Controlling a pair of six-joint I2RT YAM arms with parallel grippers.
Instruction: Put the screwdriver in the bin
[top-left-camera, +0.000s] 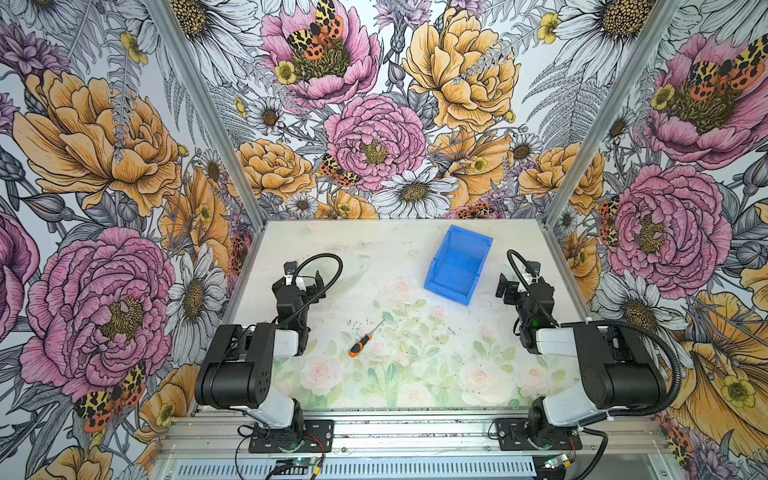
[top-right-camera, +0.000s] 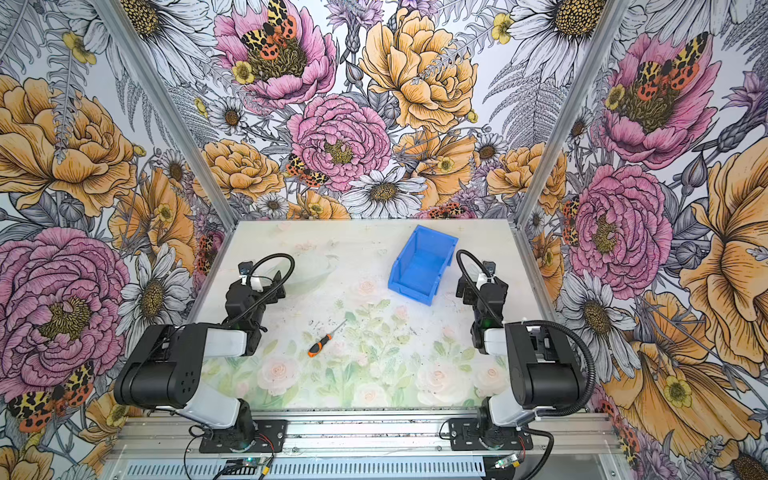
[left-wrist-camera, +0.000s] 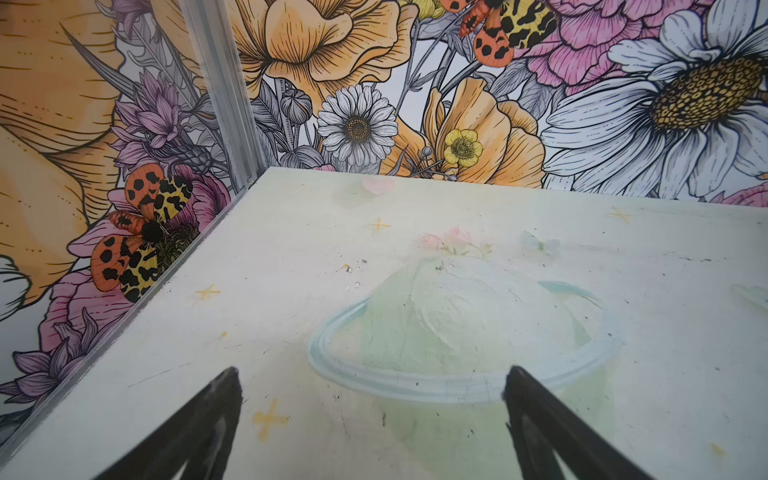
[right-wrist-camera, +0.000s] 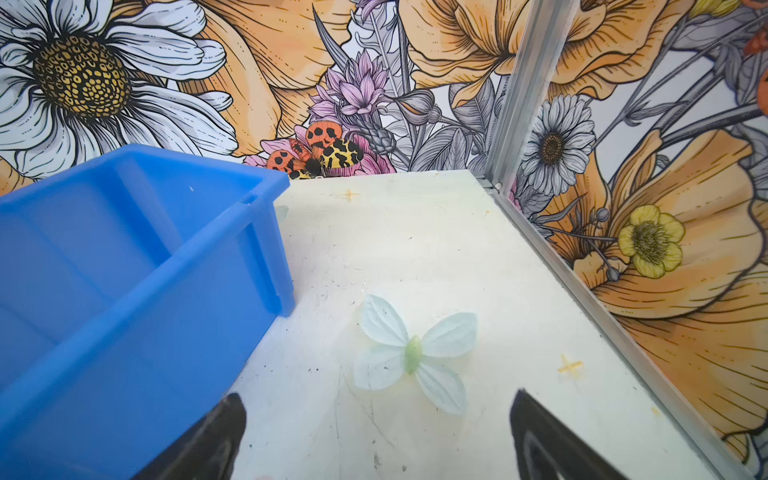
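i'm seeing the screwdriver (top-left-camera: 363, 341) lying flat on the table (top-left-camera: 415, 390), near the middle, orange-and-black handle toward the front edge, thin shaft pointing up toward the bin (top-left-camera: 457, 266). nothing is touching it. the bin is sitting well apart from it, toward the back right, angled, with nothing visible inside. in both top views my left gripper (top-left-camera: 305, 276) is hovering on the left side, away from the screwdriver; in the left wrist view its fingers (left-wrist-camera: 208, 419) are standing wide apart with only bare table between them. my right gripper (right-wrist-camera: 376, 436) is hanging just beside the bin's wall (right-wrist-camera: 174, 332), jaws apart too, holding nothing, a printed butterfly (right-wrist-camera: 413, 353) on the table ahead of it.
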